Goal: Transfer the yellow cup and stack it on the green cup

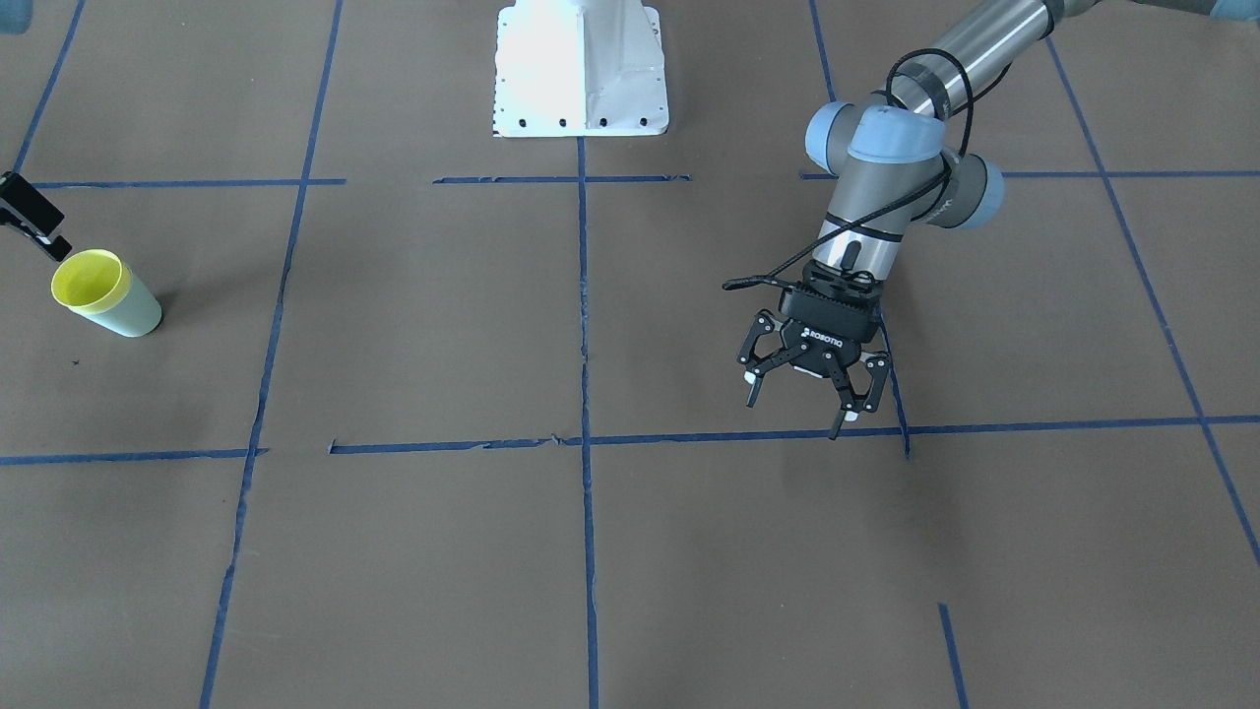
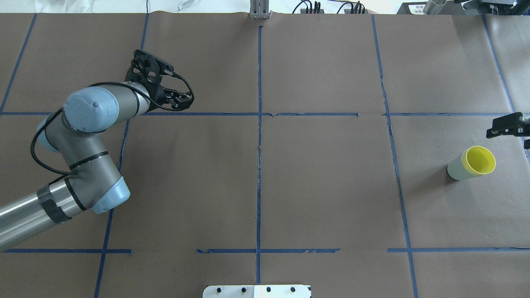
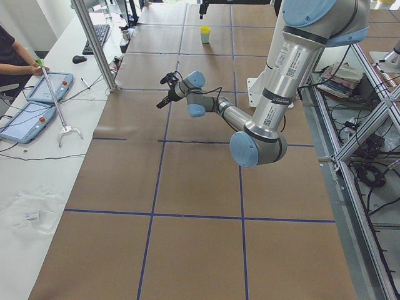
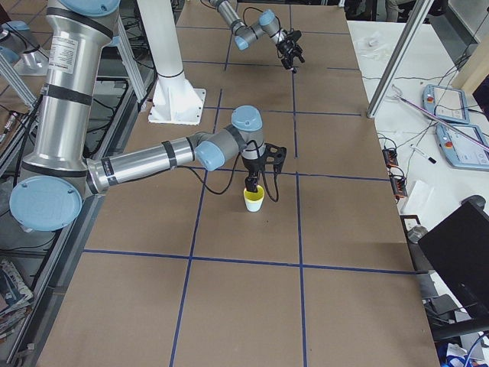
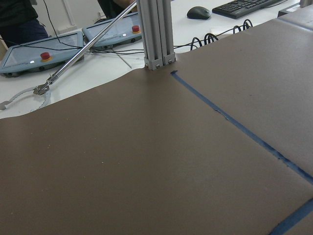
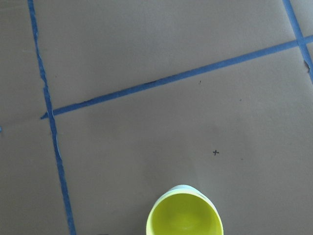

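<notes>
The yellow cup [image 1: 89, 279] sits nested inside the green cup [image 1: 133, 313], and the pair stands upright near the table's end on my right side. The overhead view shows the yellow cup [image 2: 480, 160] and the green cup [image 2: 455, 169] below it. In the right wrist view the yellow cup [image 6: 185, 218] is at the bottom edge, with no fingers around it. My right gripper [image 2: 517, 132] hovers just beyond the cups at the frame edge, with its fingers apart and empty. My left gripper [image 1: 797, 409] is open and empty above the table, far from the cups.
The white robot base [image 1: 581, 69] stands at the table's robot side. Blue tape lines [image 1: 584, 394] grid the brown table. A metal post [image 5: 155, 34], teach pendants [image 5: 34, 58] and a keyboard stand past the far edge in the left wrist view.
</notes>
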`<action>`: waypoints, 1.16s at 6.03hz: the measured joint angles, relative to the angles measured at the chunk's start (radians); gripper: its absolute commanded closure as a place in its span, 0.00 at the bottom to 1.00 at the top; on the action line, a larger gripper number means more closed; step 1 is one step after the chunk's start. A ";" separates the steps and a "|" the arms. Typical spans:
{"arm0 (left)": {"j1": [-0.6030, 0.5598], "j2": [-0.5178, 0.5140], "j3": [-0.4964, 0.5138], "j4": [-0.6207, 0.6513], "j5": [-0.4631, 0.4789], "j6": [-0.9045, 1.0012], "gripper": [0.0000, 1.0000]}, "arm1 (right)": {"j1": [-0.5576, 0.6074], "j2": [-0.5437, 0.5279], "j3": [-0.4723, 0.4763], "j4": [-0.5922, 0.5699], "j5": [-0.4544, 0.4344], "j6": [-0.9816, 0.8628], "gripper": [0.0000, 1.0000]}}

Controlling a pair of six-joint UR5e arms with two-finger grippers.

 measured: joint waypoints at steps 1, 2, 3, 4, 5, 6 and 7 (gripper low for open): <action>-0.069 -0.004 -0.041 0.159 -0.096 0.001 0.01 | 0.046 0.026 -0.019 -0.006 0.031 -0.025 0.00; -0.148 -0.012 -0.072 0.314 -0.203 0.005 0.01 | 0.080 0.039 -0.039 -0.009 0.046 -0.073 0.00; -0.231 -0.018 -0.099 0.458 -0.304 0.013 0.02 | 0.108 0.047 -0.060 -0.010 0.052 -0.125 0.00; -0.300 -0.019 -0.119 0.571 -0.393 0.035 0.02 | 0.133 0.056 -0.087 -0.011 0.054 -0.171 0.00; -0.372 -0.017 -0.129 0.669 -0.477 0.107 0.02 | 0.161 0.071 -0.122 -0.011 0.055 -0.223 0.00; -0.443 -0.012 -0.137 0.759 -0.540 0.224 0.01 | 0.190 0.083 -0.153 -0.010 0.065 -0.267 0.00; -0.516 -0.007 -0.143 0.863 -0.602 0.370 0.01 | 0.231 0.086 -0.182 -0.011 0.100 -0.326 0.00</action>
